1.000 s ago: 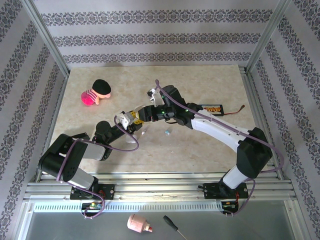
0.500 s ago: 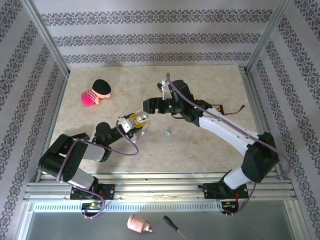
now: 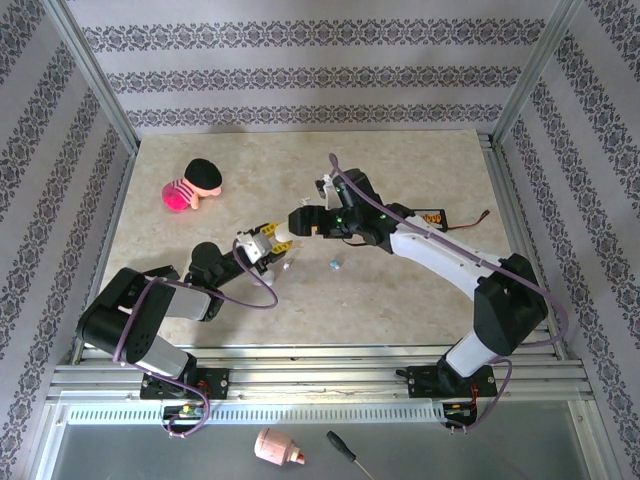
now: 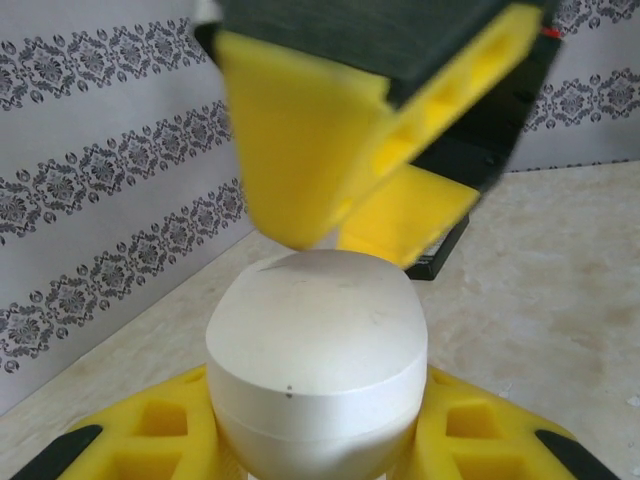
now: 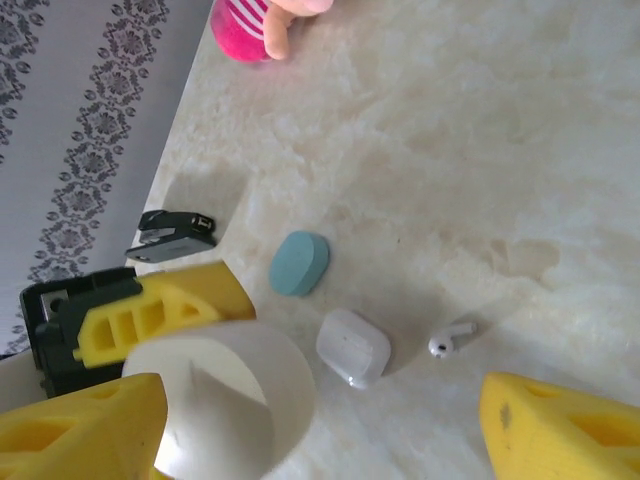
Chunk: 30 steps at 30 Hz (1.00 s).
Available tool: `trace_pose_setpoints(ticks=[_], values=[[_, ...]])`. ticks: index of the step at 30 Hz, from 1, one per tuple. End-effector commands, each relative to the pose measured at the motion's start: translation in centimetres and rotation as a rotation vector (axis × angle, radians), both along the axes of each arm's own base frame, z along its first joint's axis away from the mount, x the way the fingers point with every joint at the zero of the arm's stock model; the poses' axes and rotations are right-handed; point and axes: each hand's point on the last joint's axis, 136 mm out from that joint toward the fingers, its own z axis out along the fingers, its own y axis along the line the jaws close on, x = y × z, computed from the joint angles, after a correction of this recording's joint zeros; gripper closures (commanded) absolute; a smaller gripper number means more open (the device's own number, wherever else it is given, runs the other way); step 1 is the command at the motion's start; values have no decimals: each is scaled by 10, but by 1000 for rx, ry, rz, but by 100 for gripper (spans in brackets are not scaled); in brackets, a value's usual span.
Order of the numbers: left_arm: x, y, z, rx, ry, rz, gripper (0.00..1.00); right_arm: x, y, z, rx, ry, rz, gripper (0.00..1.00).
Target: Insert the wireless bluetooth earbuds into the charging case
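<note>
Left wrist, left jaws gripping white case (image 4: 315,370), right jaws spread wide

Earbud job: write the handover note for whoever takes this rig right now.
Left gripper: shut on a white charging case.
Right gripper: open, empty, close over that case.
On the table: one white earbud, a second white case, a pale blue case.
Done: one case gripped; what is inside it cannot be seen.
Left: get the loose earbud into a case.
</note>
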Motion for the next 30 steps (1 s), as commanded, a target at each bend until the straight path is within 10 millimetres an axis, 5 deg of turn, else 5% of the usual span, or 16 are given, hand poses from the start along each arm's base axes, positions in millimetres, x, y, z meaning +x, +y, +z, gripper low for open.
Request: trace_pose_setpoints(ticks=[1, 8, 16, 21, 27, 30], values=[[1, -2, 30, -84, -38, -3, 73, -3, -5, 32, 135, -17, -11, 18], [5, -7, 53, -231, 74, -52, 73, -14, 6, 53, 498, 125, 55, 20], [-1, -16, 62, -232, 53, -98, 73, -10, 12, 52, 715, 233, 51, 28], [-6, -24, 59, -222, 56, -125, 73, -5, 18, 41, 782, 281, 54, 42], [-6, -23, 55, -216, 56, -105, 73, -4, 15, 29, 756, 287, 30, 71], [-3, -22, 52, -217, 64, -90, 72, -2, 12, 25, 740, 273, 19, 75]])
